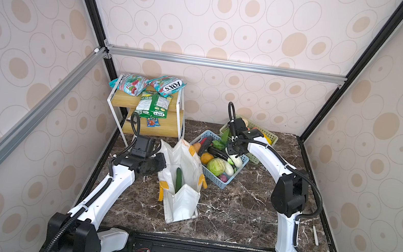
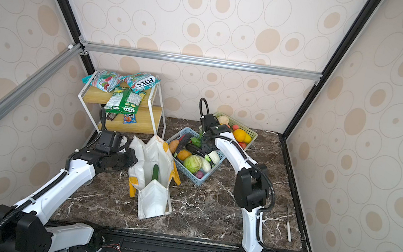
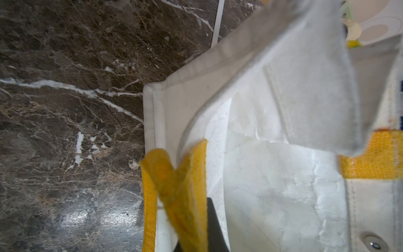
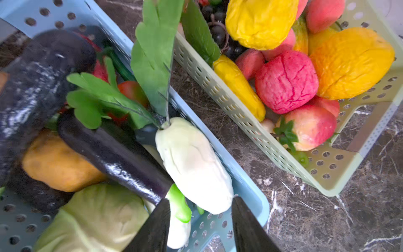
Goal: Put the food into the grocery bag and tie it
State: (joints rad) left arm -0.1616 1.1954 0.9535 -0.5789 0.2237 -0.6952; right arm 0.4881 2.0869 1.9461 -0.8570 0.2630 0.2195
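Marble tabletop, dotted walls: left gripper pinches grocery bag, right gripper straddles white radish, grip unclear.

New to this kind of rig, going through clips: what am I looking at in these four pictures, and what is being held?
Two white robot arms with pincer grippers work on a marble table. Two pictures look down from overhead; the others come from cameras on each wrist. A white grocery bag stands open with a cucumber inside; a blue basket and a green basket hold toy food. The left gripper is shut on the bag's rim. The right gripper straddles a white radish; a firm grip is unclear.
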